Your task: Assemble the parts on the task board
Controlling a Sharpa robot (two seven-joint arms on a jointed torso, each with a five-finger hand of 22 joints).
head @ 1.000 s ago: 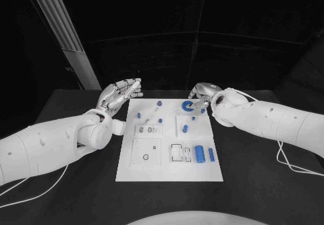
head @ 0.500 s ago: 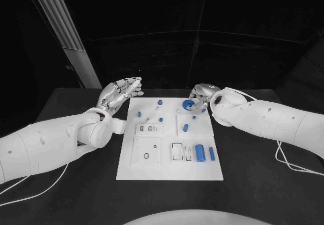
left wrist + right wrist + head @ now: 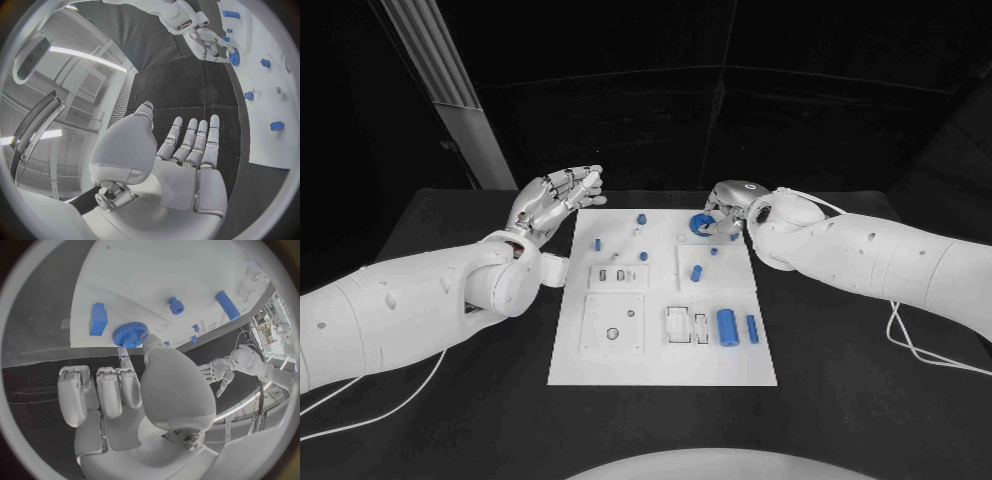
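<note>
Right hand (image 3: 733, 205) apparently pinches the blue gear (image 3: 130, 334) between its fingers (image 3: 153, 342); left hand (image 3: 554, 203) fingers spread, holding nothing.

A flat black table (image 3: 848, 400) stands in a dark room; a pale metal beam (image 3: 437, 90) slants behind it; bright ceiling strip lights (image 3: 87, 57) glow.

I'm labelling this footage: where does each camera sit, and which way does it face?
Head view: on the robot's head, looking down at the task board; both arms enter.
Left wrist view: behind the left robot hand, open beside the board's edge.
Right wrist view: behind the right robot hand, pinching the blue gear.
All three show the gear and board.
</note>
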